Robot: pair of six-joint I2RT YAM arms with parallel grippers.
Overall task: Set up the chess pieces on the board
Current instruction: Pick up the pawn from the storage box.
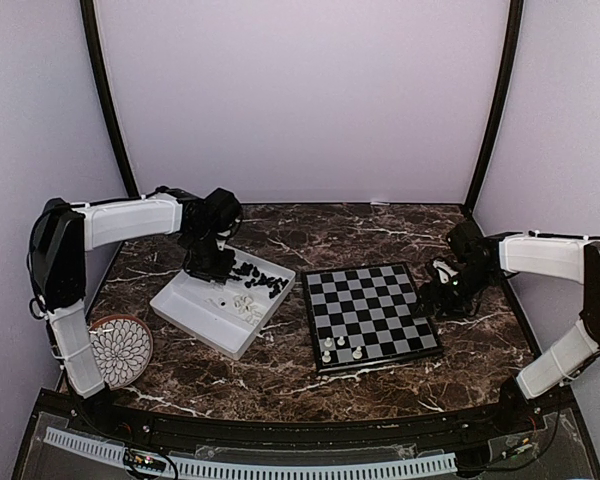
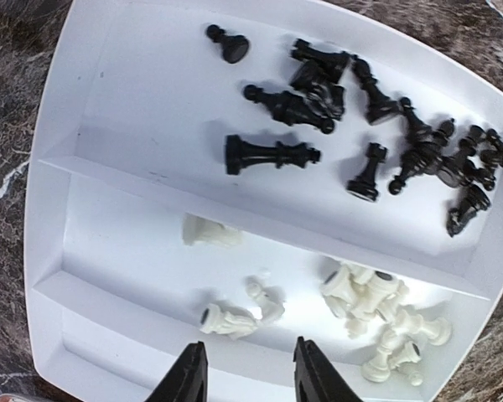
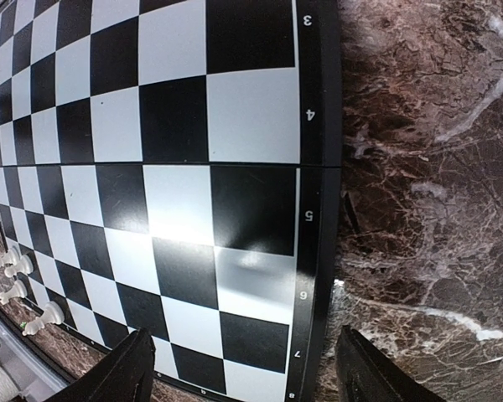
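So the board (image 1: 375, 300) only has a few white pieces (image 1: 340, 348) on its near edge. The rest sit in the tray (image 1: 185, 305) under the left gripper (image 2: 247, 377), jaws spread, with a toppled white one (image 2: 226, 321) lying crosswise just ahead. Right gripper (image 3: 243, 377) hangs wide open over the board's side.

even light, glare, fisheye edges

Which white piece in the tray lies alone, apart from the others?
The white piece beside the tray divider; the other white ones lie in two clusters.
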